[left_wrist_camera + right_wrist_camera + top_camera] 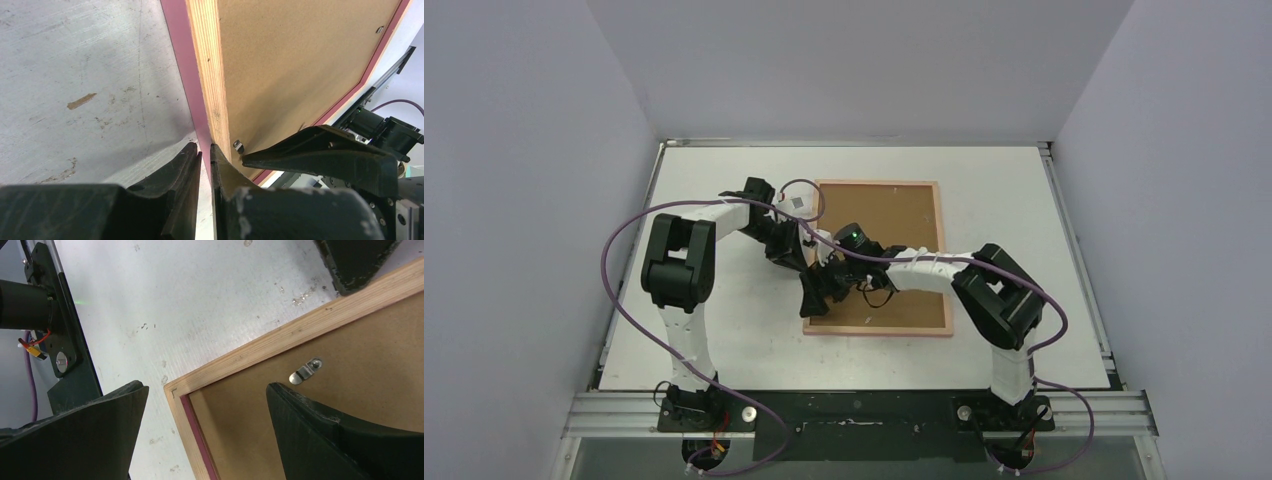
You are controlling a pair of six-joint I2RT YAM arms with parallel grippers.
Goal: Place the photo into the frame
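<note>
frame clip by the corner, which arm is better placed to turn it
Right, likely: right gripper open with a finger beside the clip; left gripper is shut on the frame edge.

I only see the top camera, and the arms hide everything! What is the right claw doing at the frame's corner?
Observer: The right gripper is wide open. One finger is over the table and the other over the brown backing panel, astride the corner of the frame.
Operator: Is anything little on the brown board?
Observer: Yes, a small metal clip sits by the frame's inner edge, close to that fingertip.
Operator: And the left claw?
Observer: The left gripper has its fingers almost together, right at the frame's pink side edge. I cannot tell if they pinch it.
</note>
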